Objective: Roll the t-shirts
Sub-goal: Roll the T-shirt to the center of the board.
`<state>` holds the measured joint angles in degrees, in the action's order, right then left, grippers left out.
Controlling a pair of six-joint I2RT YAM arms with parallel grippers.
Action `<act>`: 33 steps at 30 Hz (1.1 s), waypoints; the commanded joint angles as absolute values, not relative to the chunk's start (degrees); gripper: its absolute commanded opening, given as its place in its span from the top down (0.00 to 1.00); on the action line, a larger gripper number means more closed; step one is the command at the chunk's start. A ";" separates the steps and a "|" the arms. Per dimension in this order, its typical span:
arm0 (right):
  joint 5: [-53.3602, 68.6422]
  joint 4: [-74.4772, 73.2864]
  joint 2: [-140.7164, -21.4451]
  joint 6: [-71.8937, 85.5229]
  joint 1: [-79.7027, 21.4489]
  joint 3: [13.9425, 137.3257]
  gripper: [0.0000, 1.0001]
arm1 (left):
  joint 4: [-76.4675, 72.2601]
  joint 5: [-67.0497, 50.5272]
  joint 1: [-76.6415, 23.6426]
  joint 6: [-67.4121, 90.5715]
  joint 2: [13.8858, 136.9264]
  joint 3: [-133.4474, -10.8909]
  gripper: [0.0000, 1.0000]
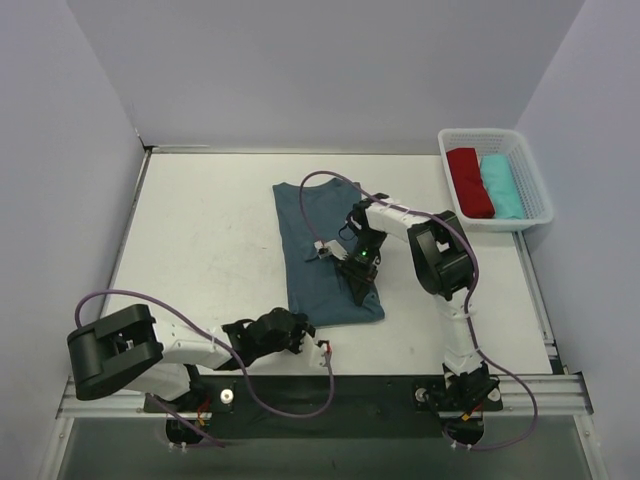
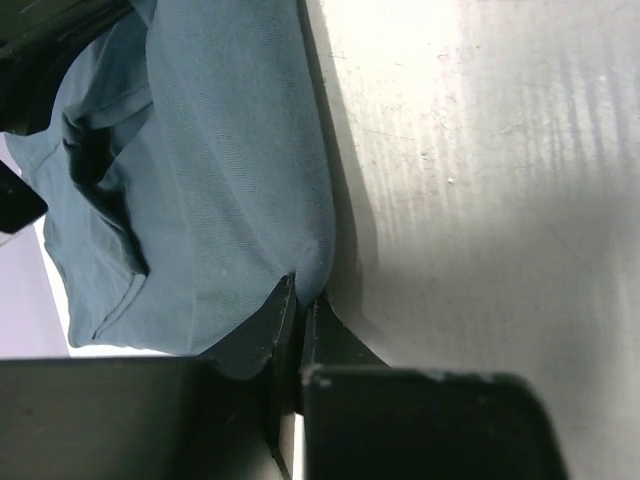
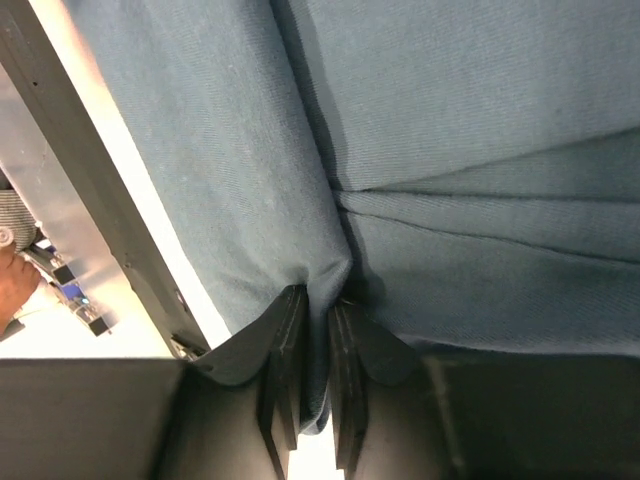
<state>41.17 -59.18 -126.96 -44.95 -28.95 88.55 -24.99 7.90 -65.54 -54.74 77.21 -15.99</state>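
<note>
The slate-blue t-shirt [image 1: 310, 220] lies as a long folded strip on the white table [image 1: 200, 230], running from the middle toward the near edge. My left gripper [image 1: 303, 325] sits low at the strip's near left corner. In the left wrist view it [image 2: 303, 292] is shut on the rounded edge of the cloth [image 2: 220, 150]. My right gripper [image 1: 362, 288] points down at the near right part of the strip. In the right wrist view it [image 3: 320, 300] is shut on a pinched fold of the blue cloth [image 3: 450, 120], which shows between the fingers.
A white basket [image 1: 535, 185] stands at the far right corner, holding a rolled red t-shirt [image 1: 468, 180] and a turquoise one [image 1: 502, 185]. Grey walls close in the table on three sides. A metal rail [image 1: 330, 390] runs along the near edge.
</note>
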 commanded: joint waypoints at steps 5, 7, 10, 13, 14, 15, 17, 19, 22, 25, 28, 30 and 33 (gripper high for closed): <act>46.04 -56.00 -113.05 -46.32 -21.28 85.88 0.60 | -14.77 5.63 -64.87 -48.25 73.84 -21.53 1.00; 47.02 -53.80 -106.63 -47.72 -17.41 82.89 0.59 | -14.68 4.05 -64.78 -48.25 73.04 -21.36 1.00; 48.95 -48.28 -96.62 -50.79 -13.19 74.50 0.51 | -13.62 3.17 -64.78 -47.03 72.60 -22.23 1.00; 48.69 -38.11 -82.39 -55.35 -12.74 59.84 0.45 | -12.83 1.94 -64.69 -44.92 72.33 -23.11 1.00; 48.43 -35.01 -78.35 -56.50 -13.09 55.07 0.39 | -12.66 1.59 -64.51 -44.39 72.16 -23.29 1.00; 47.82 -31.24 -69.61 -57.04 -14.57 50.50 0.38 | -11.61 1.06 -64.08 -43.95 71.98 -23.64 1.00; 46.68 -17.89 -60.43 -57.13 -16.95 36.52 0.31 | -10.90 -0.96 -62.94 -42.46 71.20 -24.78 1.00; 44.93 -8.06 -48.90 -57.57 -21.41 28.69 0.26 | -10.55 -3.67 -61.36 -41.75 70.49 -25.57 1.00; 42.55 1.28 -37.82 -55.64 -27.48 17.86 0.14 | -9.06 -6.49 -60.12 -40.87 69.96 -26.36 1.00; 41.23 3.42 -32.96 -57.30 -31.28 13.10 0.11 | -8.79 -7.82 -59.94 -40.61 68.82 -26.54 1.00; 39.38 4.91 -33.92 -58.09 -34.54 12.04 0.11 | -8.18 -9.93 -59.85 -40.43 67.94 -26.54 1.00; 37.97 6.84 -36.28 -58.36 -35.77 11.52 0.11 | -7.48 -10.46 -59.85 -40.08 67.94 -26.89 1.00; 36.48 12.64 -41.37 -60.63 -36.82 10.55 0.11 | -7.21 -10.98 -59.85 -39.64 68.11 -27.33 1.00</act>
